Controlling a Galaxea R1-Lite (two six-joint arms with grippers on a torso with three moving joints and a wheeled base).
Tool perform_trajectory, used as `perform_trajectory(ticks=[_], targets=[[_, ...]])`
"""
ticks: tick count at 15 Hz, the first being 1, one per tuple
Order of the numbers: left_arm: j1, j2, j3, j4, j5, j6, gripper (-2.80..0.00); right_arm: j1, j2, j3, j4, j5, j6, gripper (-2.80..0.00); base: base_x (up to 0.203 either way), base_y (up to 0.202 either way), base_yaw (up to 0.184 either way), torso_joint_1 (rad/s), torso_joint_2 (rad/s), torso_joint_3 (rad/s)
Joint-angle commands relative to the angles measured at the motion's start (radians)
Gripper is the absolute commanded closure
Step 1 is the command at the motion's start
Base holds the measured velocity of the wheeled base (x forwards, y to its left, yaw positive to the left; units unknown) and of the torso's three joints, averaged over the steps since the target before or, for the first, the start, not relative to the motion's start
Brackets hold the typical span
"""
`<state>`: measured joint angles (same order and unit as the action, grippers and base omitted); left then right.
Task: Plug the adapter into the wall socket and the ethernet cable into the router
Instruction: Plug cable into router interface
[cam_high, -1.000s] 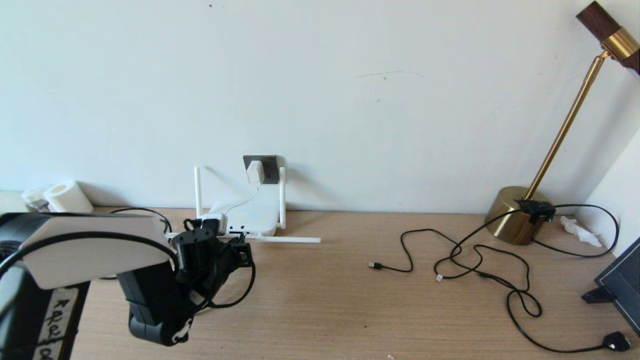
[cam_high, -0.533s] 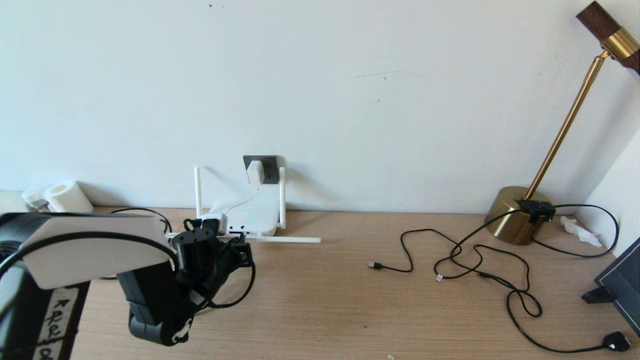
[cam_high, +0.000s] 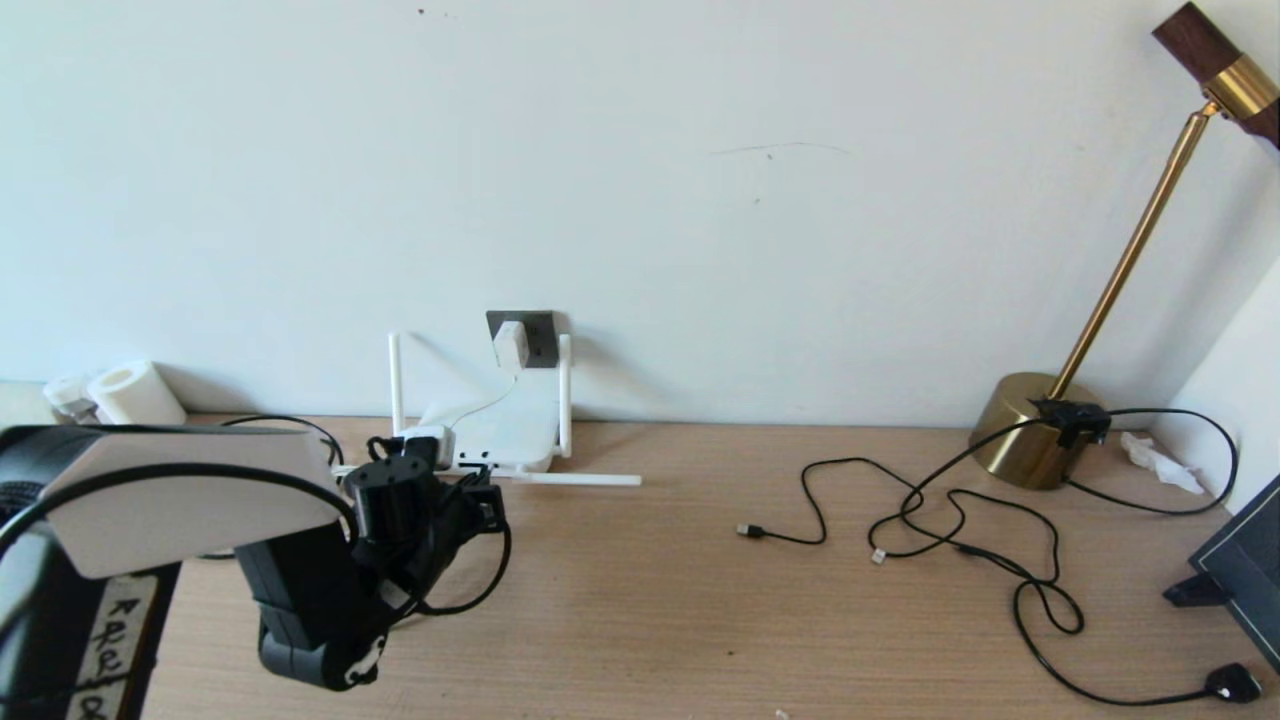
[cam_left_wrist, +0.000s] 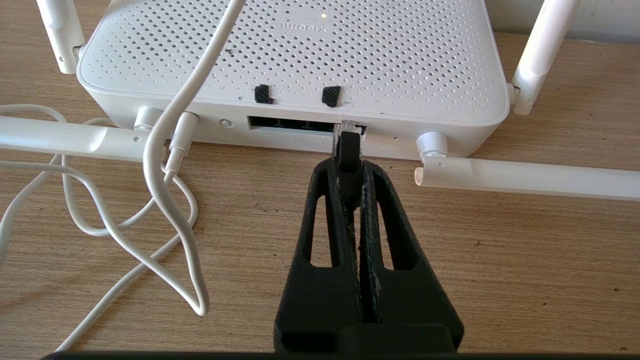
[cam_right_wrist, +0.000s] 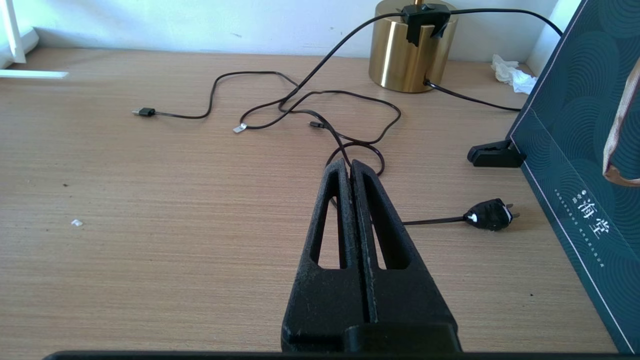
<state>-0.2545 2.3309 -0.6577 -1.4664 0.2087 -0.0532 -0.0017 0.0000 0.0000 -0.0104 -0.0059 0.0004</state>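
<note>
Left gripper (cam_left_wrist: 348, 167) low over the desk (cam_high: 640, 600), right at the router's (cam_left_wrist: 295, 55) front edge, jaws clamped on the ethernet cable (cam_left_wrist: 347, 150) just behind its plug. Clear plug tip at the mouth of the rightmost dark port; how far in, cannot tell. Other ports in that row hold nothing. White cord (cam_left_wrist: 165, 165) seated in the round jack to one side of the ports, its slack looped on the wood. Adapter (cam_high: 510, 344) sits in the wall socket (cam_high: 535, 332) above and behind the router. Two antennas upright, two lying flat along the desk. Right gripper (cam_right_wrist: 352, 172) well apart over bare wood, jaws pressed together on nothing, thin black cables (cam_right_wrist: 320, 107) and a brass lamp base (cam_right_wrist: 410, 47) beyond it.
</note>
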Motion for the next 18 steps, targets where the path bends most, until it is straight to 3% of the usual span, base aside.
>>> perform_trajectory(ticks=[1, 18], targets=[[0.000, 0.002, 0.000, -0.009, 0.001, 0.000, 0.00, 0.000, 0.001, 0.000, 0.000, 0.000, 0.000, 0.00, 0.000, 0.000, 0.000, 0.000, 0.00, 0.000], [0.000, 0.015, -0.010, -0.009, 0.002, 0.000, 0.00, 0.000, 0.000, 0.000, 0.000, 0.000, 0.000, 0.00, 0.000, 0.000, 0.000, 0.000, 0.00, 0.000]])
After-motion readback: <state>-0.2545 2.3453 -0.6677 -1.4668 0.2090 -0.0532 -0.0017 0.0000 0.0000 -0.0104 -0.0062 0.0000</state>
